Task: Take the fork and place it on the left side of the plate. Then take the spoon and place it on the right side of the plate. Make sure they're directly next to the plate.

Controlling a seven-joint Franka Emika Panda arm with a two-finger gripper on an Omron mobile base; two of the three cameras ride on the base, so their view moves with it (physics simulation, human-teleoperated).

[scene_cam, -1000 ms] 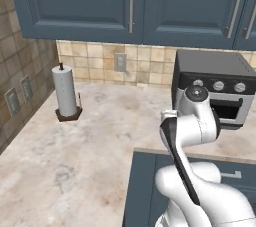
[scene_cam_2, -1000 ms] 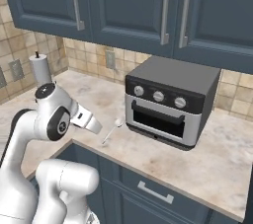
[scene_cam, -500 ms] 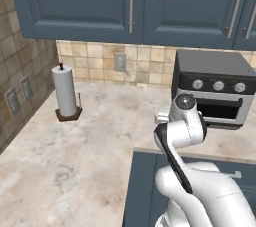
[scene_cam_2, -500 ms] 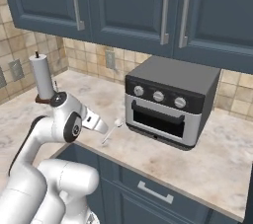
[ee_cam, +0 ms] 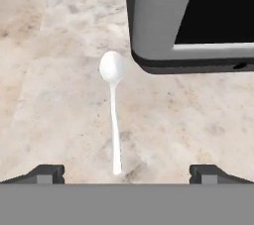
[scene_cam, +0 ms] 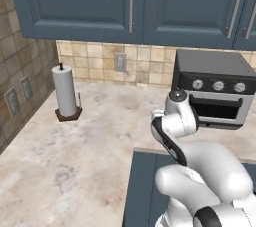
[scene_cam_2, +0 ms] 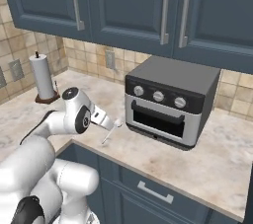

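Spoon (ee_cam: pixel 113 105) lying flat on the marbled counter (ee_cam: pixel 59 100), bowl toward the toaster oven (ee_cam: pixel 188 21), handle running back toward the camera. Bowl just beside the lower front corner of the oven, apart from it. Handle end lying between the two dark fingertips (ee_cam: pixel 47 173) at the bottom of the hand view, nearer the one on the picture's left, touching neither. Gripper (ee_cam: pixel 126 174) spread wide, nothing held. In the right base view, same spoon (scene_cam_2: pixel 111 131) seen as a thin pale sliver on the counter (scene_cam_2: pixel 217 154) near its front edge, just in front of the oven's (scene_cam_2: pixel 170 99) left front corner, with the hand (scene_cam_2: pixel 101 118) pointing down at it from the left and hanging just above it. Whether the fingers reach the counter cannot be told. In the left base view, arm (scene_cam: pixel 175 121) folded low in front of the oven (scene_cam: pixel 215 88), hand hidden behind the arm's own body. Paper towel roll (scene_cam: pixel 65 93) upright on its dark stand near the back left corner of the counter (scene_cam: pixel 75 156), well apart from the oven; same roll (scene_cam_2: pixel 43 77) seen far left in the right base view. Wall socket (scene_cam: pixel 120 62) on the tiled wall between roll and oven. Blue cupboard doors (scene_cam_2: pixel 148 6) with long metal handles above. Oven door shut, three knobs (scene_cam_2: pixel 158 96) in a row above it.
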